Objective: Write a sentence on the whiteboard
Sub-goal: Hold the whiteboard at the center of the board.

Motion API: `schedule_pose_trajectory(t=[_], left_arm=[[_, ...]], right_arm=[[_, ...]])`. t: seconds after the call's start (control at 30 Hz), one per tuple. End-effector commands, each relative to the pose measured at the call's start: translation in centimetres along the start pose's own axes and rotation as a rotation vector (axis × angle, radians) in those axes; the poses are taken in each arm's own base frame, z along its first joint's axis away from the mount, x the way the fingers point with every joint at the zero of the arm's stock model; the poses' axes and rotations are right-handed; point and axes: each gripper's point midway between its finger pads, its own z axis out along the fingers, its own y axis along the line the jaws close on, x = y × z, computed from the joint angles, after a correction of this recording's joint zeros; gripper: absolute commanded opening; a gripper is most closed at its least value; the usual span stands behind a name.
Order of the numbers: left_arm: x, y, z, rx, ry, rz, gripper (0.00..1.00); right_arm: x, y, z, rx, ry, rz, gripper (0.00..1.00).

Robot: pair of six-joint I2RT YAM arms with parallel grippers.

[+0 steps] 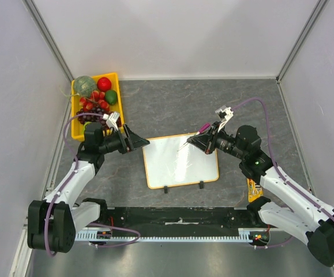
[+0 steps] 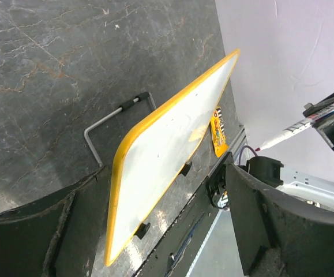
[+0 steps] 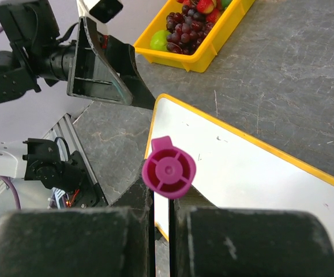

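Whiteboard (image 1: 181, 161) laid flat on table (image 1: 172, 104) between arms; surface seen blank, no sentence yet written. Marker (image 3: 168, 168) clamped in closed right jaws, tip over board. Left jaws spread wide, empty, at board's left edge. All writing judged outstanding.

Right claw (image 1: 208, 142) grips marker (image 1: 203, 128) over whiteboard (image 1: 178, 167); left claw (image 1: 135, 140) beside it.

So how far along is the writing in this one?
Done: the right pincer grips the marker, tip near the far edge of the whiteboard. In hand: the left pincer sits open at the board's left edge. Left: all the writing; the board shows no ink.
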Motion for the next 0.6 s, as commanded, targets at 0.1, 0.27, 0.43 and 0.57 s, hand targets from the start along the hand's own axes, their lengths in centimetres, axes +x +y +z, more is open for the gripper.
schedule_pose_trajectory(t=[0.1,0.27,0.43,0.57], left_arm=[[1.0,0.7,-0.6,-0.084,0.113,-0.018,0.85],[0.6,0.8,-0.2,-0.076,0.118,-0.024,0.83],[0.8,1.1,-0.2,-0.065,0.067,-0.018,0.78],[1.7,2.1,-0.3,-0.061,0.006,-0.004,0.77]], right_arm=[[-2.6,1.1,-0.1,-0.016,-0.058,-0.056,0.00],[-2.4,0.9,0.1,-0.010,-0.062,-0.055,0.00],[-2.0,0.6,0.5,0.001,-0.057,-0.048,0.00],[-1.6,0.6,1.2,-0.004,-0.047,-0.035,0.00]])
